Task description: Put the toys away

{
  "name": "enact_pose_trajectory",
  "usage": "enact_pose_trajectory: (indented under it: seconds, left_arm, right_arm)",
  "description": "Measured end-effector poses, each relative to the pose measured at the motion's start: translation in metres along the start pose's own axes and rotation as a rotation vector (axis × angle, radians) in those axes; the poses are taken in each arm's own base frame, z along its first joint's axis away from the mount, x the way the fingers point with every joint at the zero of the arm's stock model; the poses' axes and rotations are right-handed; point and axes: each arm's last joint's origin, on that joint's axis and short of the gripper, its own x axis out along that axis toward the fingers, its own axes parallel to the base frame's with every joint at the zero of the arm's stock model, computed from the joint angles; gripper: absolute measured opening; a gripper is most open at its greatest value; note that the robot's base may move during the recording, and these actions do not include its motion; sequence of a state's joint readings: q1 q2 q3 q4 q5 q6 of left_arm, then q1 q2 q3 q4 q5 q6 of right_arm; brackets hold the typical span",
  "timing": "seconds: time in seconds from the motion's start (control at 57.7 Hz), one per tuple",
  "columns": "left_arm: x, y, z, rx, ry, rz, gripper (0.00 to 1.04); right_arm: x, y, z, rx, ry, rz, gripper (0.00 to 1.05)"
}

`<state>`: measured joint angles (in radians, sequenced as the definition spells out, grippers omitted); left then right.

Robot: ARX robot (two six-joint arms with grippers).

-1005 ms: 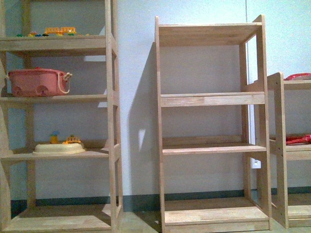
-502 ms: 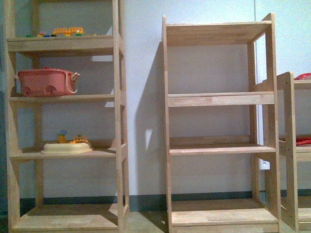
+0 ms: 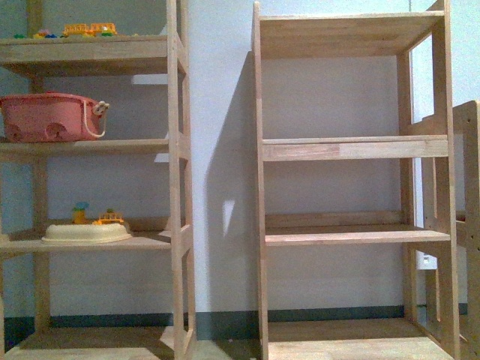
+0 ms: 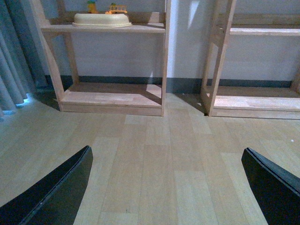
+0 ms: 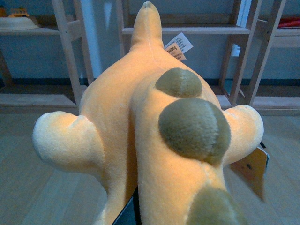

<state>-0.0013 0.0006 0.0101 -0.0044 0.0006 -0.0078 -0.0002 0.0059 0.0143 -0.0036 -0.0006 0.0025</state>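
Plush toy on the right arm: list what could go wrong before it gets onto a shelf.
1. The plush toy fills the right wrist view, so the hold on it cannot be checked; it might slip to the floor.
2. Its paper tag sticks out and could catch on a shelf upright.
3. The toy looks bulky and soft; pushed onto the middle shelf, it may overhang the board and roll off.

The left hand [image 4: 166, 150] has two matte black, wedge-shaped fingers [image 4: 56, 192], seemingly plastic.

Fuzzy plush toy [image 5: 136, 122] (paper tag [image 5: 179, 45]), matt bare-wood shelves [image 3: 352, 150], smooth plank floor [image 4: 154, 154]
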Motion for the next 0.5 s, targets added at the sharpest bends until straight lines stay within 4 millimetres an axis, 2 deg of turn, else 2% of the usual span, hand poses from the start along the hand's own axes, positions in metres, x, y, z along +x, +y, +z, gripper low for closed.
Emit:
enact_pose_trajectory:
  seconds: [0.502]
  left_arm:
    - [0.0000,0.0000,0.0000,0.000,0.000,0.000,0.98]
  right_arm:
    - [0.0000,0.0000,0.0000,0.000,0.000,0.000,0.07]
